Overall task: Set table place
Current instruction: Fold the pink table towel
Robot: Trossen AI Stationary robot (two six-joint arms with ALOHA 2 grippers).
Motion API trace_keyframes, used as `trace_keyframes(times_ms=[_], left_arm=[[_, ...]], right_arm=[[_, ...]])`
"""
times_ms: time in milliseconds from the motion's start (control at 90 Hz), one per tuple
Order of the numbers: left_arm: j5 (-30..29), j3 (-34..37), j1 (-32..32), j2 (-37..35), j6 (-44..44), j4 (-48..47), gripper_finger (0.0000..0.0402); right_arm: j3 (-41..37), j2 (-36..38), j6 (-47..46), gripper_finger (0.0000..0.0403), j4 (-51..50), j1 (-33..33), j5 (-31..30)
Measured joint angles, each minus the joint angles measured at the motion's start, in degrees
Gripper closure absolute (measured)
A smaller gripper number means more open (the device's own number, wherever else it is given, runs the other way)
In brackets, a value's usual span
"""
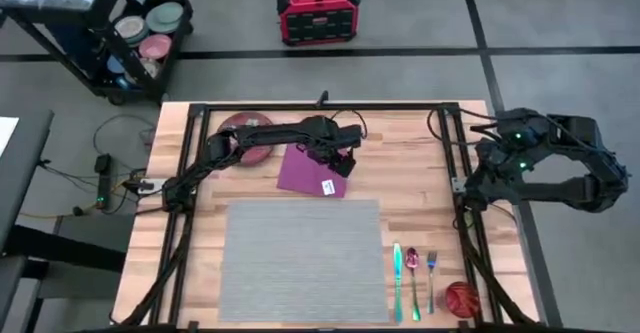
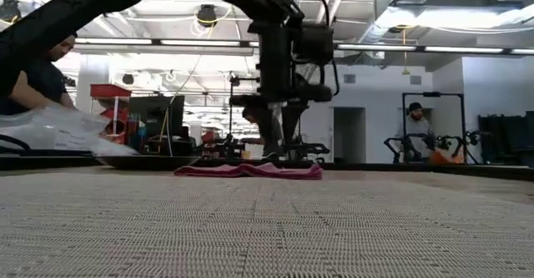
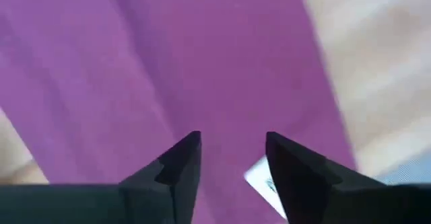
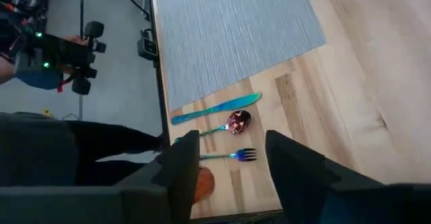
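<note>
Nothing lies on the placemat (image 1: 303, 260) at the table's (image 1: 420, 163) near edge yet: plate (image 1: 243, 138), cutlery (image 1: 413, 281) and napkin (image 1: 313, 170) wait outside it, the left gripper (image 1: 341, 164) poised open-jawed over the napkin, the right gripper (image 4: 225, 158) open, parked at the right edge.

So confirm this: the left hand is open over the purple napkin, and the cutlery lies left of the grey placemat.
Not quite. The high view shows the cutlery right of the grey placemat, not left. The left hand is open over the purple napkin.
</note>
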State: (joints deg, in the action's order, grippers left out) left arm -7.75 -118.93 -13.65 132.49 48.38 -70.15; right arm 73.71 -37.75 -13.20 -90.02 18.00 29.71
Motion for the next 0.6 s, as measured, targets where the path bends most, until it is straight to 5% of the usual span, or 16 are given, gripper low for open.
trace_keyframes(times_ms=[600], left_arm=[[-2.03, 9.11, -1.15, -0.09, 7.65, 4.33, 0.0220]], right_arm=[[0.00, 0.01, 0.34, 0.0247, 0.01, 0.00, 0.40]])
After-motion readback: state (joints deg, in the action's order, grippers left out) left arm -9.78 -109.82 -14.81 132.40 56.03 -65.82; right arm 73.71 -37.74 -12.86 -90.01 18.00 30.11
